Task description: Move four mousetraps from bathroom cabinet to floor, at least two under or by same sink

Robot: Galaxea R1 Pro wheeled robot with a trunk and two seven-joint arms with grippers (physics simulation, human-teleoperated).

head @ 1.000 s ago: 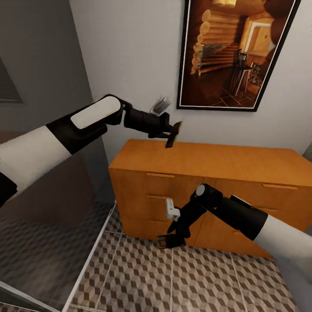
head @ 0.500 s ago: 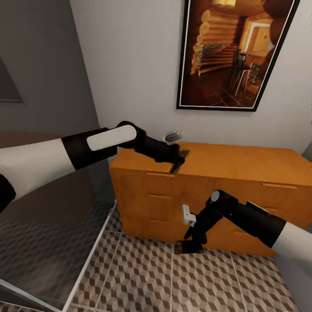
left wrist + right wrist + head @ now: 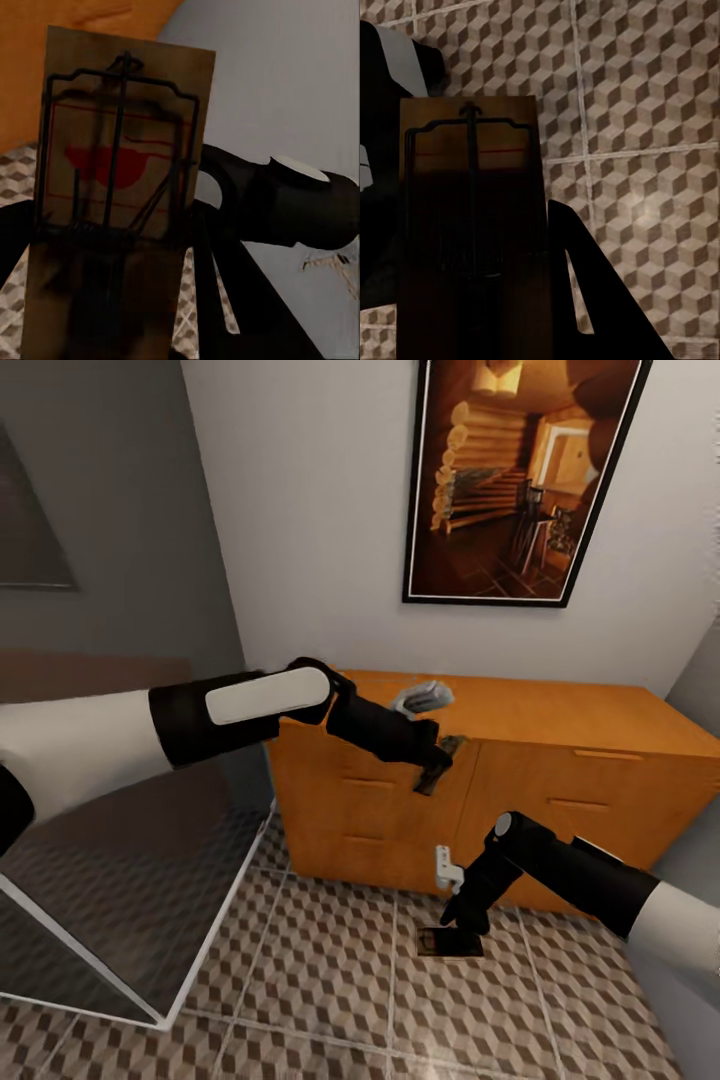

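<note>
Left end effector (image 3: 437, 760): gripped a mousetrap (image 3: 112, 195), before the cabinet (image 3: 560, 760).
Right end effector (image 3: 455, 935): gripped another trap (image 3: 472, 225), low over the floor (image 3: 330, 980).

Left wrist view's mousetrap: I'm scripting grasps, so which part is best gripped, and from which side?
Judging by the hold shown, grip the mousetrap at its bare wooden end, coming in along its length from that short edge. The flat board suits the left gripper, pinching its long side edges, and the wire frame and red-marked half stay free.
</note>
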